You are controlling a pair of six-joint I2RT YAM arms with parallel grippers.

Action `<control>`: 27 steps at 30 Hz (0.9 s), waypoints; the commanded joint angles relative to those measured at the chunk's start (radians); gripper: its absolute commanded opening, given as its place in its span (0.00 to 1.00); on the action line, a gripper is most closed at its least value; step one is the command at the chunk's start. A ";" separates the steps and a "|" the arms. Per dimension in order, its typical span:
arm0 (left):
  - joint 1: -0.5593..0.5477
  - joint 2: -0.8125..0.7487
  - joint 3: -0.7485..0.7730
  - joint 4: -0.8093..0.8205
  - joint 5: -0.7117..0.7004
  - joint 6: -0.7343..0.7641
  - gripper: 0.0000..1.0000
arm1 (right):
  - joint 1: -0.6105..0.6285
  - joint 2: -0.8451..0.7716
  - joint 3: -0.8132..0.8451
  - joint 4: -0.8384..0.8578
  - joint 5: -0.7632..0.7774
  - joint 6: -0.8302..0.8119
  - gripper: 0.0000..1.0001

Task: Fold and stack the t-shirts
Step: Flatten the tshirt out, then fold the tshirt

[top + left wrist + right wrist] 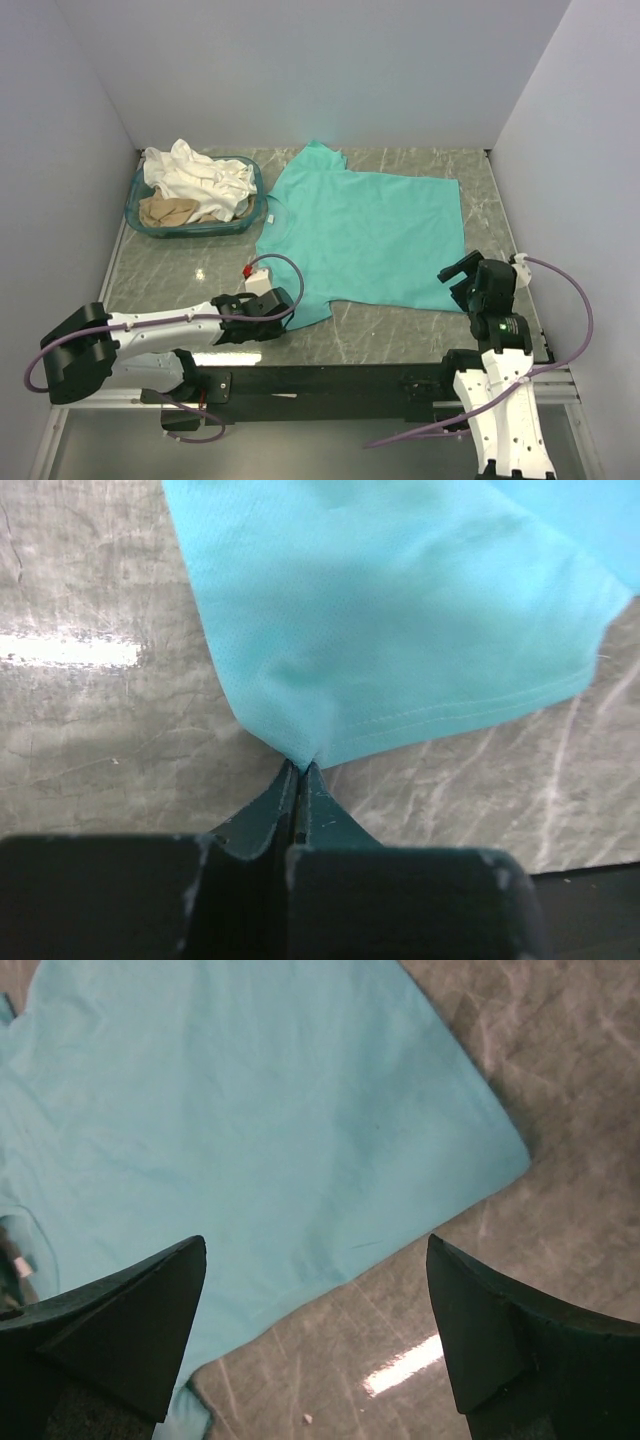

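While your left gripper [300,768] is clamped on the near sleeve of the teal-green cloth t-shirt [370,235], your right gripper [315,1250] stands wide apart near the grey marbled worktop [400,345]'s right edge.

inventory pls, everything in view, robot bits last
teal t-shirt: one, teal-green, spread flat mid-table
basket: one, teal, oval, far-left of table
white garments: bunched, count unclear, white, heaped in the basket and over its far rim
beige garment: one visible, beige, in the basket's near side
table: one, grey marble pattern
walls: plain white, on three sides of the table
left gripper: one, black, shut on the teal t-shirt's near-left edge
right gripper: one, black, open, above the teal t-shirt's near-right corner
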State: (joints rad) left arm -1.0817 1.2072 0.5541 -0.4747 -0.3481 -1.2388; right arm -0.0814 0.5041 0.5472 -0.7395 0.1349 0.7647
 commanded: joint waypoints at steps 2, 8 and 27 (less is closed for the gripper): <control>-0.001 -0.070 0.036 0.041 -0.028 0.044 0.01 | -0.003 0.014 -0.076 0.006 -0.087 0.100 0.96; -0.003 -0.130 0.029 0.057 -0.066 0.056 0.01 | -0.003 0.100 -0.105 0.015 -0.115 0.157 0.94; 0.068 -0.110 0.115 0.080 -0.094 0.139 0.01 | -0.004 0.297 -0.205 0.206 0.092 0.209 0.60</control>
State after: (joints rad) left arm -1.0382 1.0924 0.6308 -0.4171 -0.4248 -1.1362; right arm -0.0814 0.7830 0.3420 -0.5865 0.1684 0.9684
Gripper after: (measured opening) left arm 0.015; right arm 0.621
